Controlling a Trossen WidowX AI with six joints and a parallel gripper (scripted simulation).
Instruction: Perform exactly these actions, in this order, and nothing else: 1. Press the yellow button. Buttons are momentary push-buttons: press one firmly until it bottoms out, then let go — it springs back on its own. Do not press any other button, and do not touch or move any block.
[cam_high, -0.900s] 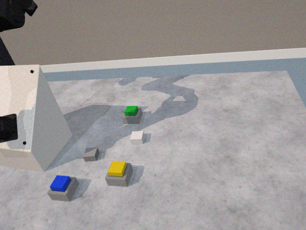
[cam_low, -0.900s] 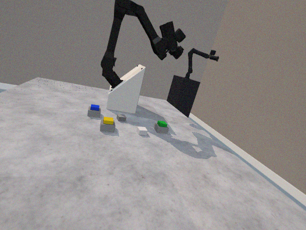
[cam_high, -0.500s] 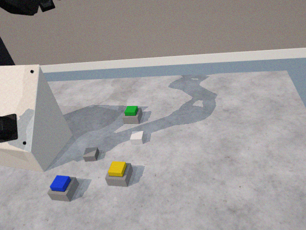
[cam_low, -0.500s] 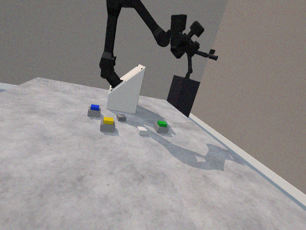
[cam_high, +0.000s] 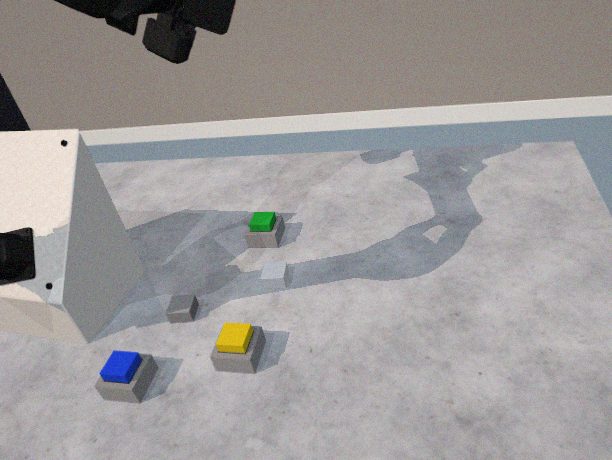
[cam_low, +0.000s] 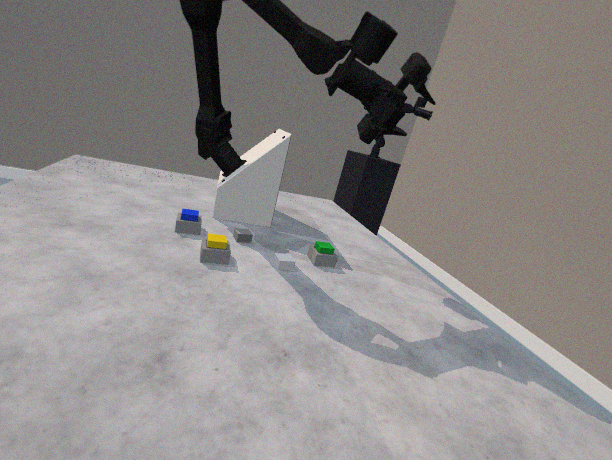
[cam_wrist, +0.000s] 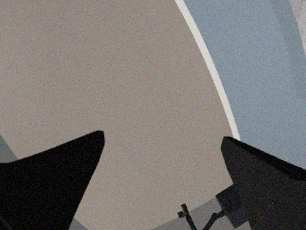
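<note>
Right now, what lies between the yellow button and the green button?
In the top view, two small blocks lie between the yellow button and the green button: a white block and a grey block off toward the white wedge.
</note>
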